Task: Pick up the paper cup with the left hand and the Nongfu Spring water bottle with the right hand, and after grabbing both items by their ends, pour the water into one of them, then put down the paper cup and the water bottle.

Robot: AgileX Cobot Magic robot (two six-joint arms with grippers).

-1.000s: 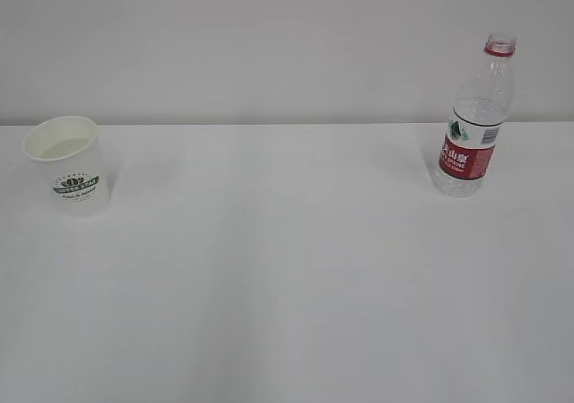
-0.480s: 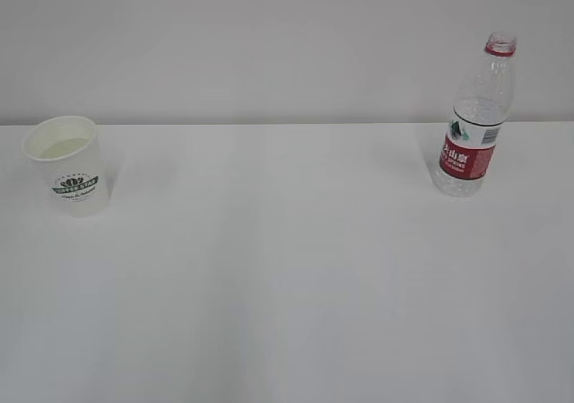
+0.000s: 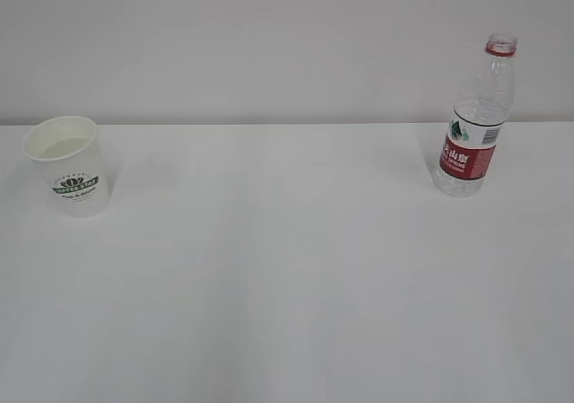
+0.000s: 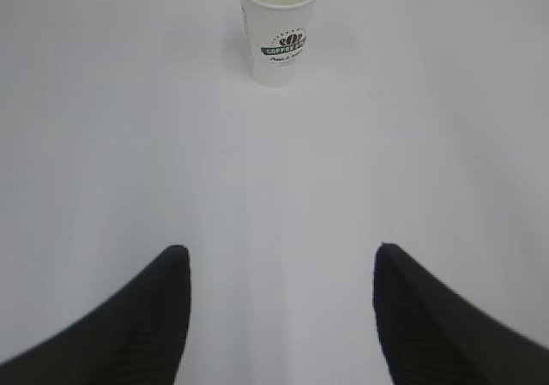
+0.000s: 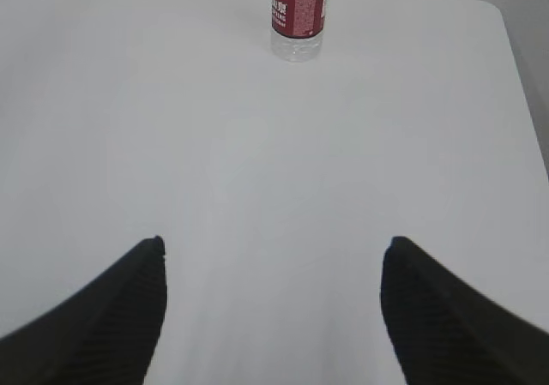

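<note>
The white paper cup (image 3: 67,166) with a green round logo stands upright at the left of the table, and a pale pool of water shows inside it. In the left wrist view the paper cup (image 4: 278,27) stands far ahead of my left gripper (image 4: 281,255), which is open and empty. The Nongfu Spring water bottle (image 3: 473,120), clear with a red label and uncapped, stands upright at the right rear. In the right wrist view the bottle (image 5: 298,15) is far ahead of my right gripper (image 5: 274,246), open and empty. Neither arm shows in the exterior view.
The white table (image 3: 287,268) runs back to a plain white wall (image 3: 269,44). In the right wrist view the table's right edge (image 5: 521,68) and rounded far corner lie just right of the bottle.
None in the exterior view: cup and bottle stand where they stood.
</note>
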